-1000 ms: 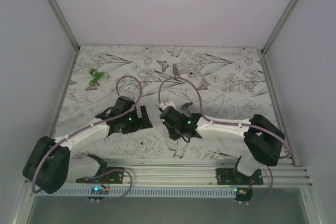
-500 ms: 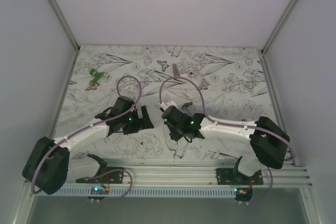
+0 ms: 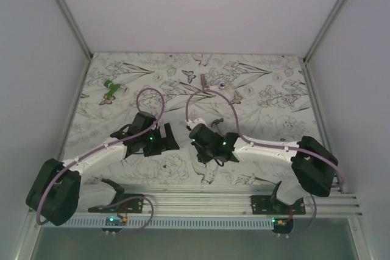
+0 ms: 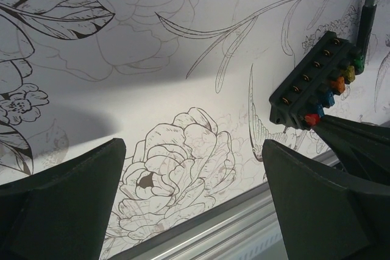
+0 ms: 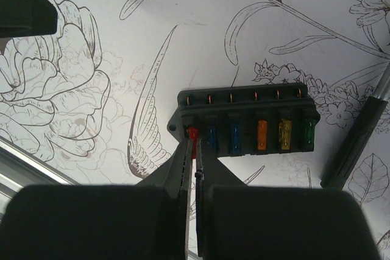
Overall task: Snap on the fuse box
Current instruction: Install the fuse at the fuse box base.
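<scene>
We see soft, even overhead light on the white flower-printed table cover [image 3: 262, 89], without glare. From the left wrist a broad grey shadow [image 4: 91, 95] crosses it, and the black left gripper [image 4: 192, 150] looms blurred; the right gripper [image 5: 194, 147] is dark, soft-edged too.

The left tool [image 3: 167, 140] and right tool [image 3: 199, 138] hang close together above the floral table [image 3: 268, 101].
</scene>
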### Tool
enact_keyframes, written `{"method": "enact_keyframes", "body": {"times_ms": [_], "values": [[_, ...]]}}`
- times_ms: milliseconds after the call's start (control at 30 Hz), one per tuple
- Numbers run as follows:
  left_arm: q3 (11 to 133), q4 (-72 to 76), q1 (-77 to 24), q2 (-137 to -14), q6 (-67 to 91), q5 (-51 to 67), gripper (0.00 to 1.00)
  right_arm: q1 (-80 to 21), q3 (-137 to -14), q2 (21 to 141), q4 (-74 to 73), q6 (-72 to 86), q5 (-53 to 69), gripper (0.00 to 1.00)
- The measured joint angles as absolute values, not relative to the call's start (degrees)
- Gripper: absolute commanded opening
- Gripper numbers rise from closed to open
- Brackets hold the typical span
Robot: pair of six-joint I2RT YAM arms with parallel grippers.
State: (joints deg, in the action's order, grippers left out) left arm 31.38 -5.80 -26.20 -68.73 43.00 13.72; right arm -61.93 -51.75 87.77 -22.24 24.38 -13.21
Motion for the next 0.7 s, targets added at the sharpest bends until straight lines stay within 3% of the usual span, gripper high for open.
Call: {"method": "enact_keyframes", "body": {"times_ms": [700], "values": [[31.38, -5.80, -26.89, -68.73, 45.54, 14.02, 1.00, -62.78, -49.69, 87.77, -16.43, 20.47, -11.44, 0.00]]}}
